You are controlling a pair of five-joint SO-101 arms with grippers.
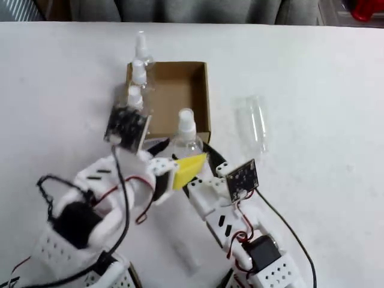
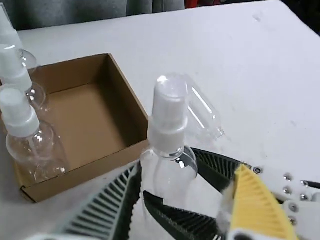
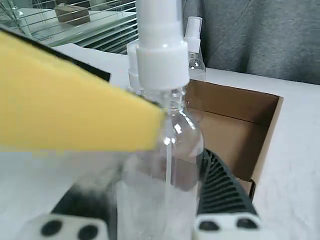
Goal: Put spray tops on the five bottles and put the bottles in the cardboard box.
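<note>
Bottle (image 1: 186,139), capped, clamped by right gripper (image 3: 160,200) before cardboard box (image 1: 206,96); uneven release may topple it.

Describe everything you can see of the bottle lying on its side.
The lying bottle is clear, plastic by the look of it, and seems empty. It has no spray top. It lies on its side on the white table, to the right of the box in the high view and apart from it. Its narrower end seems to point toward the arms. Only the table touches it.
</note>
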